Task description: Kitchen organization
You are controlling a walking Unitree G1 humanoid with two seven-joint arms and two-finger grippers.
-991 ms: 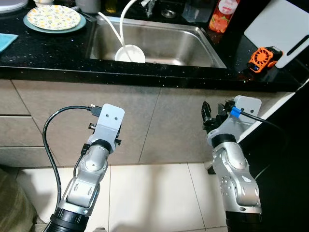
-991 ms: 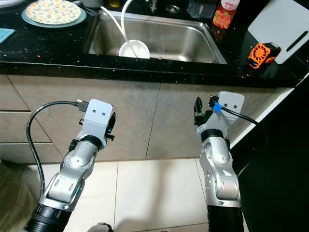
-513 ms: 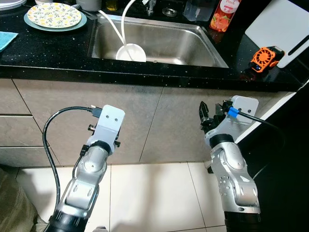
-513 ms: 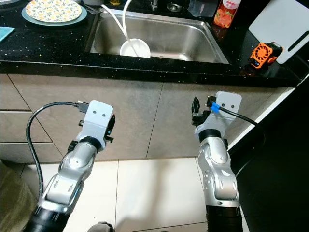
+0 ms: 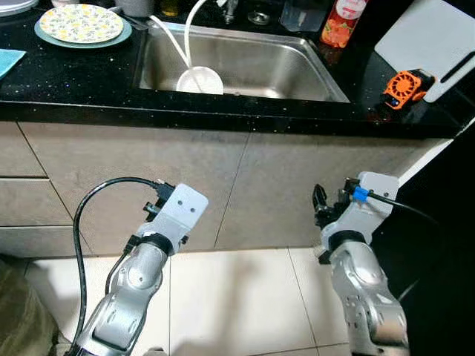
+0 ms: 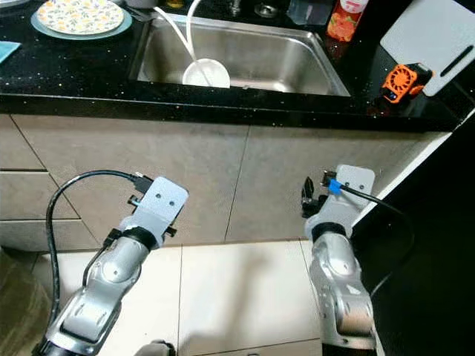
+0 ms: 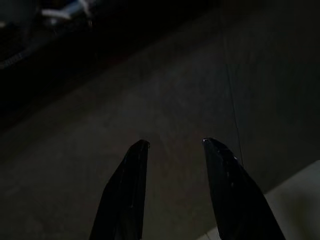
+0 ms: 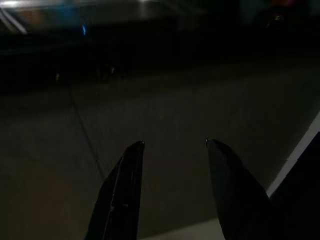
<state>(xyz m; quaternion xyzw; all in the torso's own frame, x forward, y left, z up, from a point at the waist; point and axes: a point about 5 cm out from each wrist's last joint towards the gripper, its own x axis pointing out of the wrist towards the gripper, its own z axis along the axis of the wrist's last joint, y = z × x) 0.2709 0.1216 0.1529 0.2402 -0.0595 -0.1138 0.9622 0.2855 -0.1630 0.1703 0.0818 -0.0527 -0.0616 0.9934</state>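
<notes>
Both arms hang low in front of the cabinet fronts (image 5: 245,185), below the black speckled desk (image 5: 82,81). Left gripper (image 7: 172,150) points at the dim cabinet face; its fingers (image 7: 127,190) are parted w/ a clear gap and nothing between them. Right gripper (image 8: 172,150) likewise faces the dark cabinet, fingers (image 8: 122,190) spread apart and empty. In the head views the left wrist, w/ its looping black cable (image 5: 93,215), sits over the pale floor tiles (image 5: 237,297); right wrist is just beside the dark opening at the cabinet's right end. Up on the desk: a steel sink (image 5: 252,63) set into it, holding a white bowl (image 5: 199,80) near its front-left corner, w/ a white hose (image 5: 178,44) running down into the bowl. Left of the sink, a flower-patterned plate (image 5: 80,22) rests on a blue-green plate under it; a blue cloth (image 5: 9,61) lies at the far left edge. Behind the sink's right corner stands a red bottle (image 5: 338,22). Right of the sink, a small orange fan (image 5: 404,85) lies on the desk, touching a white cutting board (image 5: 427,41). Both grippers are well apart from all these items.
</notes>
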